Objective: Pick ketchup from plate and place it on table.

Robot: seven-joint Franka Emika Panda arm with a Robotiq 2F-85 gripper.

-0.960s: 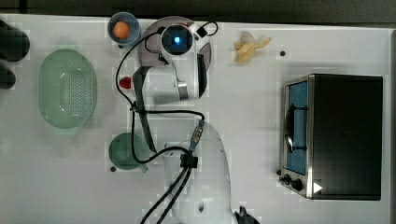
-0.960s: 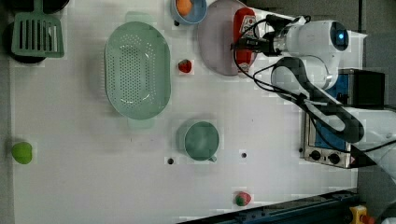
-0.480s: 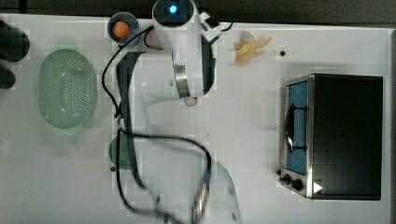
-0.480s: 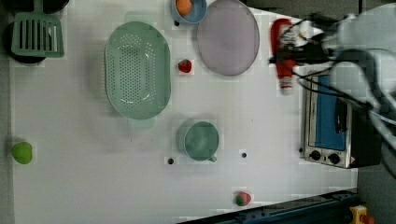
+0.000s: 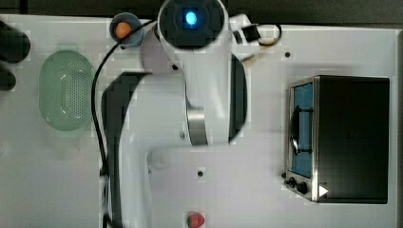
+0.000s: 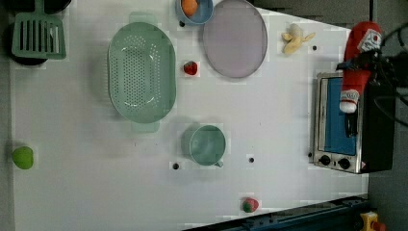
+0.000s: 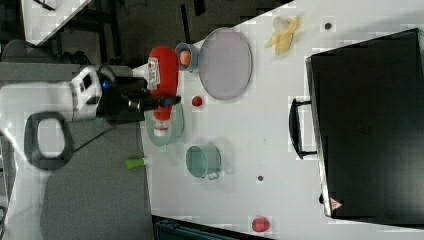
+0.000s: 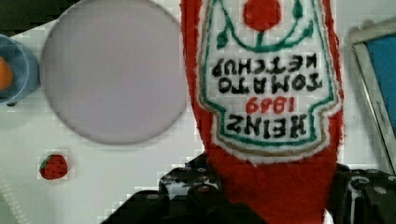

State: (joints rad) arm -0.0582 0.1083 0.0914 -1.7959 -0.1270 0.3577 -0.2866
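Note:
The ketchup (image 6: 358, 67), a plush red bottle with a white label, hangs in the air well above the table (image 6: 269, 125), and my gripper (image 6: 364, 58) is shut on its body. In the right view the ketchup (image 7: 163, 82) points its white cap downward, with the gripper (image 7: 156, 101) clamped across its middle. The wrist view has the ketchup (image 8: 266, 93) label close up, dark fingers (image 8: 187, 189) on either side. The lilac-grey plate (image 6: 235, 43) lies bare on the table, as the plate (image 7: 225, 62) and plate (image 8: 112, 79) also show. In the top view the arm covers most of the plate (image 5: 153, 53).
A green colander (image 6: 141, 72), blue bowl with orange ball (image 6: 194, 9), strawberry (image 6: 191, 68) and teal mug (image 6: 207, 144) stand around the plate. A toaster oven (image 6: 351, 125) fills the left view's right side. A banana (image 6: 294, 39) lies near it.
The ketchup has come off the plate and risen with the gripper, drifting toward the left view's right. The plate is now bare.

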